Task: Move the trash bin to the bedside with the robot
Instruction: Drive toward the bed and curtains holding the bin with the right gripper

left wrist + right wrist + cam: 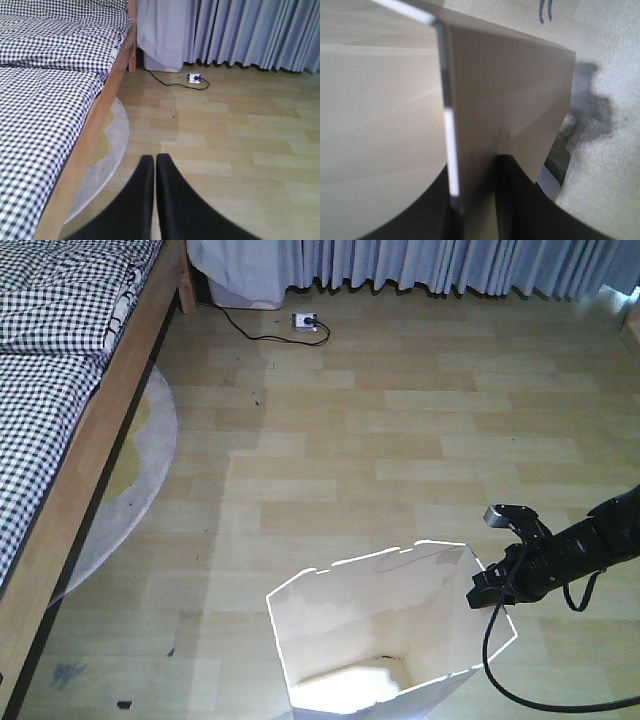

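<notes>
Trash bin point(370, 625): white, thin-walled, w/ angular notched rim, cream inside

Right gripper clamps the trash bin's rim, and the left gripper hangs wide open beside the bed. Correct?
No. The left gripper beside the bed is fully shut, as the left wrist view shows. The right gripper does clamp the rim of the trash bin.

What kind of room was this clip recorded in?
Most likely a bedroom: a wooden-framed bed with black-and-white checked bedding, floor-length pleated curtains along the far wall, and a round grey rug beside the bed.
</notes>
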Available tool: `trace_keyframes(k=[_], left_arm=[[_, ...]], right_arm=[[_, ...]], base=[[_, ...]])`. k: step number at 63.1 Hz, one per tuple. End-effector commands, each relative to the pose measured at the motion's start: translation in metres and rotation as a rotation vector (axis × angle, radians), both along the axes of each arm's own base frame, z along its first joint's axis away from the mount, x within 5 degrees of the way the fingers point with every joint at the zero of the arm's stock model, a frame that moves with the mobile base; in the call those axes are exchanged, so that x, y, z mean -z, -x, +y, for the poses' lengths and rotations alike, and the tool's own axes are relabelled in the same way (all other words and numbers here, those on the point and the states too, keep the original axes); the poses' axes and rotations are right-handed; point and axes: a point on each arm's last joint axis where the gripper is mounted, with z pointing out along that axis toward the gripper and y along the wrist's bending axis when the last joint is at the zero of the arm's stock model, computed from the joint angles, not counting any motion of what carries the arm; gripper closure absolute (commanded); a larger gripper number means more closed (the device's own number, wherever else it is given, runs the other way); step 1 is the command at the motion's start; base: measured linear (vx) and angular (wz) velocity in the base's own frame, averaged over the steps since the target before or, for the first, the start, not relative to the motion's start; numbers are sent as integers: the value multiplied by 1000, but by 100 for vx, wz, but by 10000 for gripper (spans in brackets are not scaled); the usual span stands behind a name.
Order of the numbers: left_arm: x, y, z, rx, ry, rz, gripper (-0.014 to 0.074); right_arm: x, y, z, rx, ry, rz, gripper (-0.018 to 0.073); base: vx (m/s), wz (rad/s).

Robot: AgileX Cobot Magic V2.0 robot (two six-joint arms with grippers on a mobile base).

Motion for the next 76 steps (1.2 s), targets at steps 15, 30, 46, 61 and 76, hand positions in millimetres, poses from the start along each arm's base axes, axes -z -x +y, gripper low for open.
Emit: trace_keyframes(k=[15, 30, 46, 61, 76], left_arm=[[-5, -1, 0, 4, -4, -77, 603], [-5, -1, 0, 4, -4, -77, 603], [-5, -1, 0, 4, -4, -77, 603], [-5, -1, 0, 4, -4, -77, 603], [-5, -1, 0, 4, -4, -77, 603]], right_arm=[[-34, -7, 11, 6, -188, -19, 564], [-34, -7, 11, 6, -188, -19, 564], [-34, -7, 11, 6, -188, -19, 564], [-34, -7, 11, 6, -188, -19, 564], [-34, -7, 11, 6, -188, -19, 564]], base=[[33, 3], [35, 1], [36, 1], [35, 2], [33, 2]])
